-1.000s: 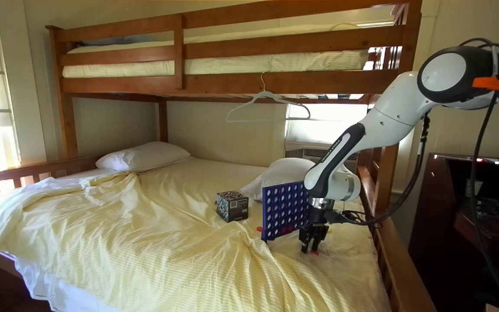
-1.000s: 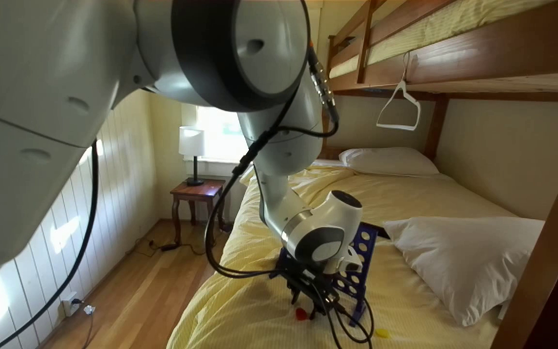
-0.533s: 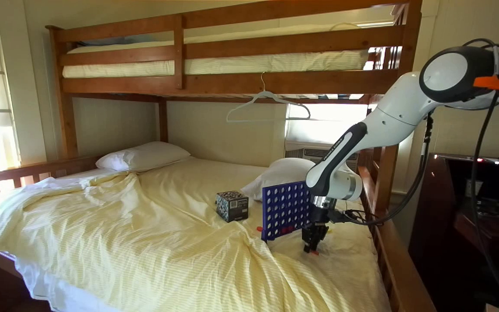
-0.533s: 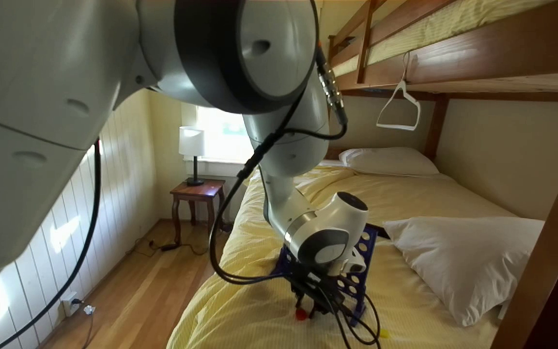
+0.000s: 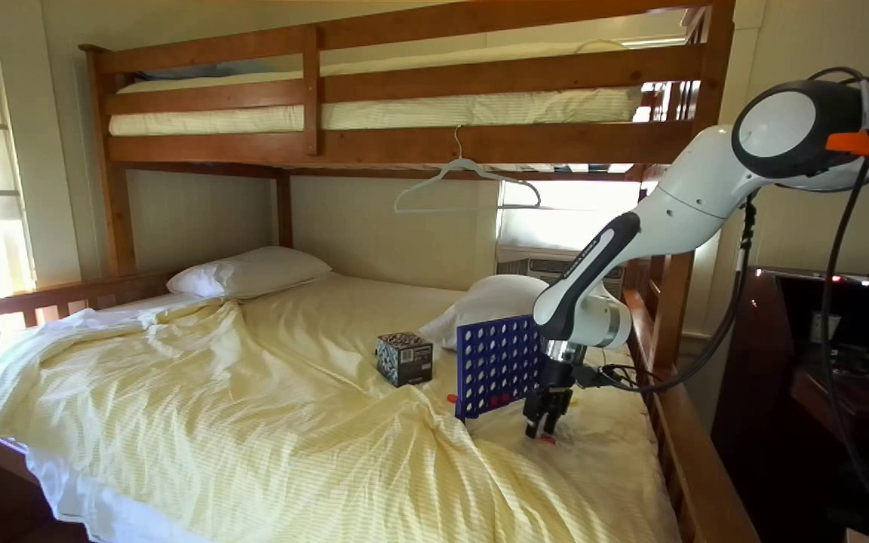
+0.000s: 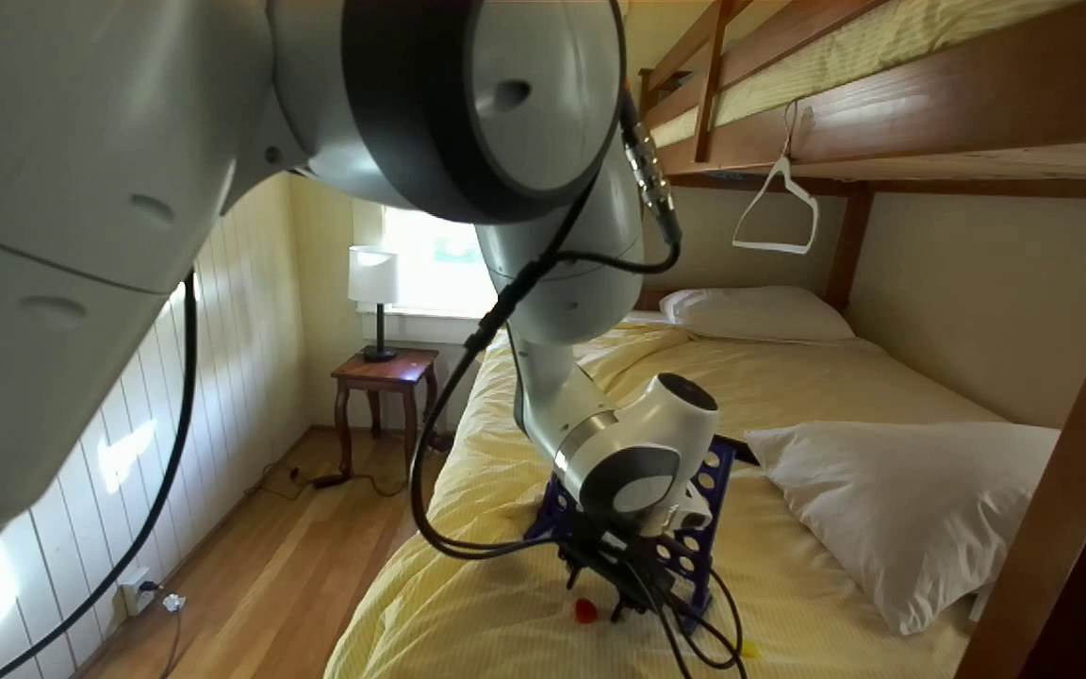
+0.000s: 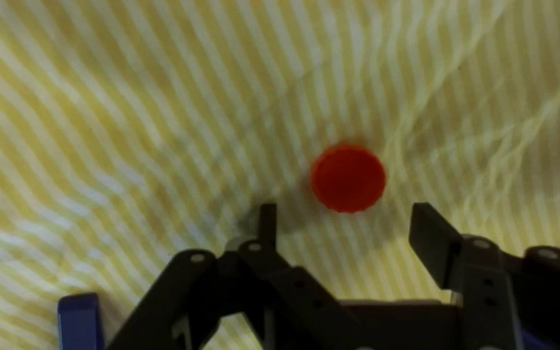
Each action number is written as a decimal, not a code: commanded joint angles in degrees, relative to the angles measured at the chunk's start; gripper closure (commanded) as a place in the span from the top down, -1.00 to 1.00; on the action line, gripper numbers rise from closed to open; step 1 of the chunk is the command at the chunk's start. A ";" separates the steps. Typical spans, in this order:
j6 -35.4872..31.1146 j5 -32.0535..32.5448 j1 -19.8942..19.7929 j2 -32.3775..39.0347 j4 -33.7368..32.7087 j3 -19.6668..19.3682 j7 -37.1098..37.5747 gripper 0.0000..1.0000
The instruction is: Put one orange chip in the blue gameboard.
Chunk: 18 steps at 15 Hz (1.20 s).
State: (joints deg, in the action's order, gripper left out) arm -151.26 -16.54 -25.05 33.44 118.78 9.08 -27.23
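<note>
The orange chip (image 7: 348,178) lies flat on the striped bedding in the wrist view, just ahead of the fingertips. My gripper (image 7: 343,218) stands open, one finger to either side of the chip's line and nothing pinched between them. In an exterior view the fingertips of the gripper (image 5: 541,432) hover low at the bed beside the chip (image 5: 548,439). From another angle the chip (image 6: 585,611) shows red between the dark fingers. Upright behind the gripper is the blue gameboard (image 5: 462,369), partly covered by the arm; a blue foot (image 7: 79,321) shows at the wrist view's lower left.
Red chips (image 5: 501,400) sit low in the gameboard's grid. Another orange chip (image 5: 452,398) lies past its near edge, and a yellow chip (image 6: 748,649) lies near the cables. A dark patterned cube (image 5: 404,359) and a pillow (image 5: 487,302) are beyond. The wooden bed rail (image 5: 695,452) runs alongside.
My gripper has shifted slightly, rightward in both exterior views. Its fingers came closer together half a second ago and have spread again. The chip stays on the bed, about where it was.
</note>
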 commanded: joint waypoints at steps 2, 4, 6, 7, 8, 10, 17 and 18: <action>1.06 -2.76 -1.99 -0.52 0.29 1.61 -3.86 -0.17; 1.18 -2.87 -2.23 -0.44 0.24 1.79 -4.36 -0.27; 1.41 -2.92 -2.33 -0.46 0.25 1.79 -4.74 -0.16; 1.47 -2.95 -2.32 -0.50 0.29 1.78 -4.93 -0.02; 1.59 -2.94 -2.31 -0.54 0.31 1.75 -5.07 0.05; 2.16 -2.72 -2.16 -0.73 0.42 1.50 -5.11 0.13; 2.56 -2.94 -2.40 -1.09 0.82 1.50 -6.24 -0.32; 2.56 -2.95 -2.43 -1.10 0.84 1.50 -6.38 -0.32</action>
State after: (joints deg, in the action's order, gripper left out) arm -149.91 -17.49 -26.51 33.41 118.80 9.94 -31.24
